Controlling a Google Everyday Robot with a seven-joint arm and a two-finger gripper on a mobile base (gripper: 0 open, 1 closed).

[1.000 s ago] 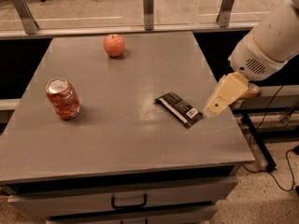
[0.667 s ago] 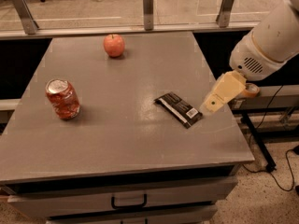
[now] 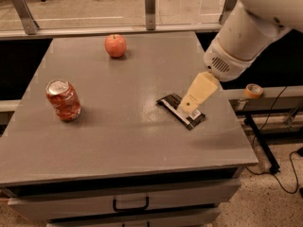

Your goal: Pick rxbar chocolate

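The rxbar chocolate [image 3: 169,102] is a flat black-wrapped bar with a small white label patch. It lies flat on the grey table [image 3: 118,141], right of centre and near the right edge. My gripper [image 3: 185,107] hangs from the white arm [image 3: 246,37], which comes in from the upper right. The tan gripper points down and left, and its tip is over the middle of the bar, hiding part of it. I cannot tell whether it touches the bar.
A red apple [image 3: 115,45] sits at the table's back. A dented red soda can [image 3: 63,100] stands at the left. A glass railing [image 3: 150,4] runs behind the table. A drawer handle [image 3: 130,205] is below the front edge. An orange tape roll [image 3: 253,90] lies off the right side.
The gripper has moved left from beside the bar's right end to over the bar. The bar, can and apple have not moved on the table.
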